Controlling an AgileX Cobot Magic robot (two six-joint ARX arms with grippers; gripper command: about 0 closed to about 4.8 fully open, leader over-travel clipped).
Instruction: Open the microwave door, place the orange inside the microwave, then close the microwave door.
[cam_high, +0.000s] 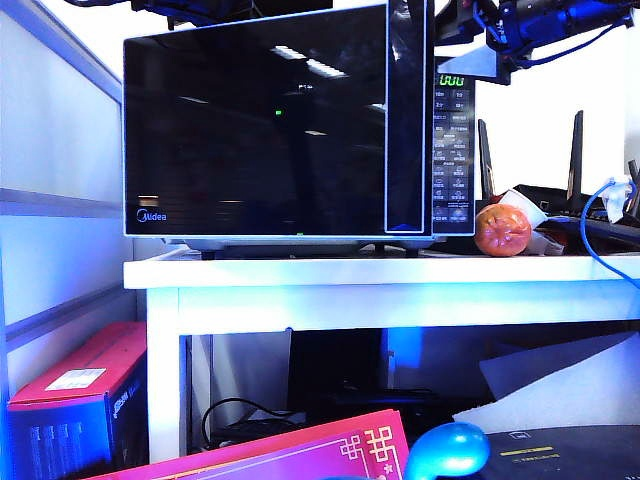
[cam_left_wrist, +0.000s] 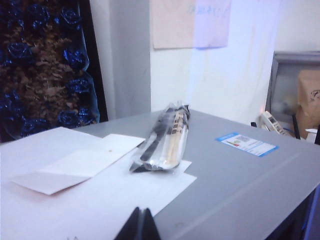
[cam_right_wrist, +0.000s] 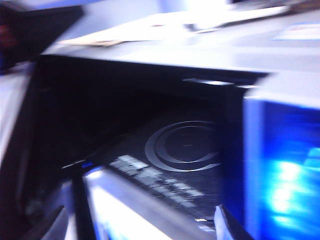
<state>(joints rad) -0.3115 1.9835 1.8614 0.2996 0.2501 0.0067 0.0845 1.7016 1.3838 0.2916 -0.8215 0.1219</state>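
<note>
So the microwave (cam_high: 300, 125) sits on the white bench (cam_high: 380, 272), taking up most of its left and middle. The microwave door (cam_high: 255, 120) looks ajar in the exterior view, handle bar by the button panel. The orange (cam_high: 502, 230) is on the bench right beside the microwave's right side, near the front edge. The right gripper (cam_right_wrist: 140, 225) is up by the microwave's top right corner with jaws spread wide, nothing between them; its view is blurry. The left gripper (cam_left_wrist: 139, 225) hovers over a gray surface with papers (cam_left_wrist: 90, 165) and a wrapped pack (cam_left_wrist: 165, 137), jaws pressed together.
</note>
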